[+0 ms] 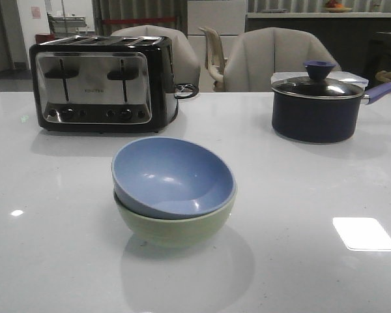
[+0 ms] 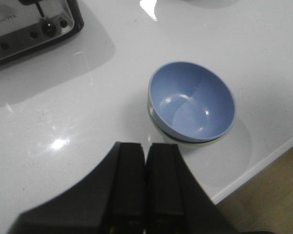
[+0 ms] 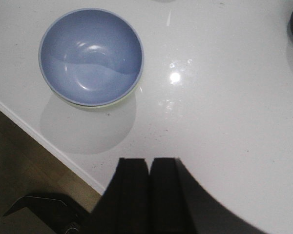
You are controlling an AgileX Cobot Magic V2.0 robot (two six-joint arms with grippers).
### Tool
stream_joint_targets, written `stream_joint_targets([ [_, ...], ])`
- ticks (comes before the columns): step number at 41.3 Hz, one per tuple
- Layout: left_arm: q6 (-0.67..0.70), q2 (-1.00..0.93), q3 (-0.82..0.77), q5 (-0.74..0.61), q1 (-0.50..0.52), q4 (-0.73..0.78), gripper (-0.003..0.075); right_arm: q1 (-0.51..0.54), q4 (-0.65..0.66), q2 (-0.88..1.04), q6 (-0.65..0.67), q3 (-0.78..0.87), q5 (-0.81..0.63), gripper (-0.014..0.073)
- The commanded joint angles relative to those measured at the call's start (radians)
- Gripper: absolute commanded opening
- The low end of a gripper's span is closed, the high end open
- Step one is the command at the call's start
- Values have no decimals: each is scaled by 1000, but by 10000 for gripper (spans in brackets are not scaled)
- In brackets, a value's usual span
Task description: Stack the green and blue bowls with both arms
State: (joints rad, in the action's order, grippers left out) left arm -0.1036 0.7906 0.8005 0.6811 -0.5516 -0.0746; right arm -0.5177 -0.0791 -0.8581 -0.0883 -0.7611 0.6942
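- Two bowls stacked: blue bowl [image 1: 173, 176] nested, tilted, in green bowl [image 1: 176, 228] on surface [image 1: 313, 274].
- Left hand [image 2: 145, 185] closed, empty.
- Right hand [image 3: 150, 190] closed, empty.

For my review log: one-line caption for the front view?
Blue bowl nested, slightly tilted, in green bowl on a white table, toaster and lidded saucepan behind.

The blue bowl [image 1: 173, 176] sits inside the green bowl [image 1: 176, 228], a little tilted, so its rim is higher on one side. Both are round and shiny, and about the same size. The blue one is empty. The stack stands upright on the white table, near its front edge.
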Motion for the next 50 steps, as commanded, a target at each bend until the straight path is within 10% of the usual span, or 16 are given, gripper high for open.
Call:
stream_joint_targets([
  [1, -1, -53, 30, -84, 26, 2, 100, 0, 4, 5, -6, -27, -57, 36],
  [29, -1, -715, -651, -642, 488, -40, 101, 0, 4, 5, -6, -27, -57, 36],
  [50, 41, -818, -826, -787, 527, -9, 101, 0, 4, 5, -6, -27, -56, 36],
])
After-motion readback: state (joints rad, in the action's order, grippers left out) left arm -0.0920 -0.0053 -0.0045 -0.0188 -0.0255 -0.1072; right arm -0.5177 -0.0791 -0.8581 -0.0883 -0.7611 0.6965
